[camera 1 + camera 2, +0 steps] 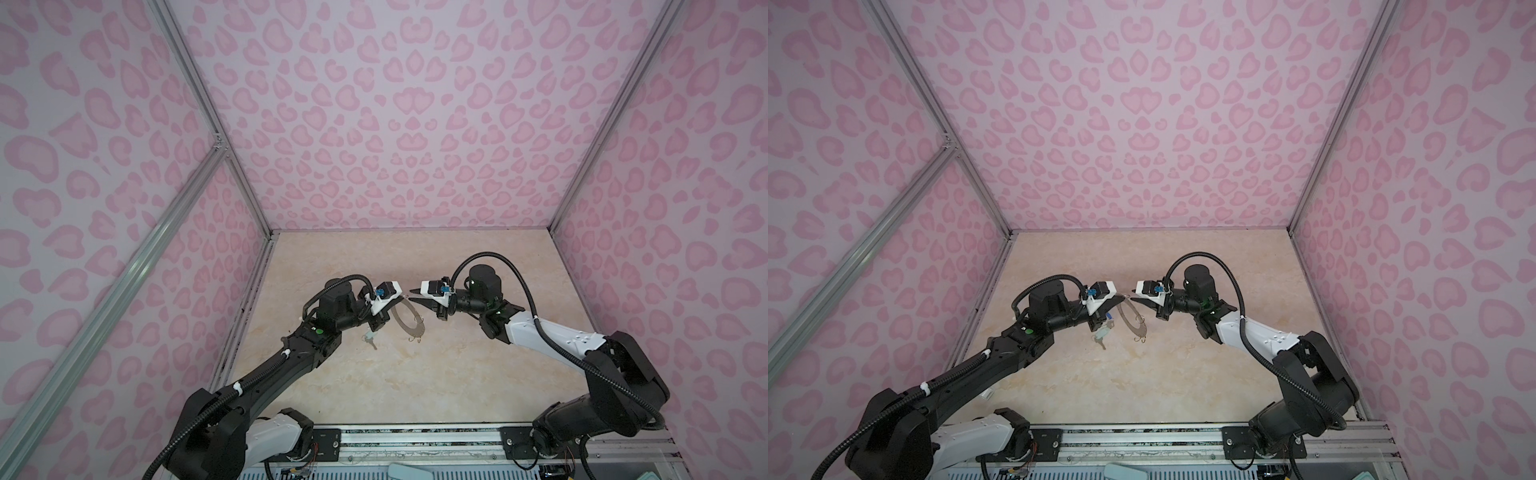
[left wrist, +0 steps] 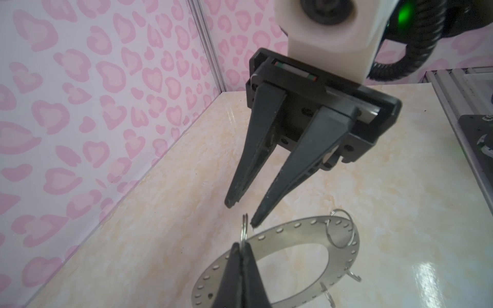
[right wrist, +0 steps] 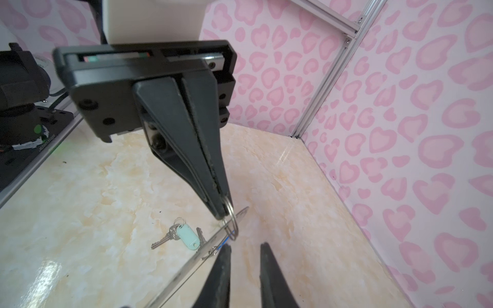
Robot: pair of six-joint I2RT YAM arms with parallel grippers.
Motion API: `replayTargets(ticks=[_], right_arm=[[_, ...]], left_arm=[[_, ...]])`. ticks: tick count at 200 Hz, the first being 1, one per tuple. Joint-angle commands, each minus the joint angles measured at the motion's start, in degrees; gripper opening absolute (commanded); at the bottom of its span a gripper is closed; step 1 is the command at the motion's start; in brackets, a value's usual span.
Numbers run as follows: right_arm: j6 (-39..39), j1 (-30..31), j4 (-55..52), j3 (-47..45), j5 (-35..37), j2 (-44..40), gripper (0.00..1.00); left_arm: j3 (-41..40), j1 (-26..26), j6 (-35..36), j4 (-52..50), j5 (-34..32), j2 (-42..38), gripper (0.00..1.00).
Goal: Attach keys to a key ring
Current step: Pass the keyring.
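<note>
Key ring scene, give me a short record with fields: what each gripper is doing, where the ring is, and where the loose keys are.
left gripper: shut on a small wire loop at the key ring's rim
right gripper: open, holding nothing, tips close to that same loop
key ring: flat grey disc hanging from the held loop, more small loops along its rim
keys: lying on the table with a mint green tag, apart from the ring, not attached
contact between ring and table: cannot tell
</note>
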Motion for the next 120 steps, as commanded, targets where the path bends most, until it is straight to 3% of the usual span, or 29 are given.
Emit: replayTargets(ticks=[1,120], right_arm=[[-2.26,0.19,-2.67,0.19,2.28,-0.5,0.22],[-2.44,1.36,-2.13,0.57,0.73,-0.19,0.16]], left_arm=[[2.33,-0.64,4.68,-7.1,-3.0,0.01,0.03],[8.64,-2.32,7.58,-14.79,-5.63,3.43,0.03]])
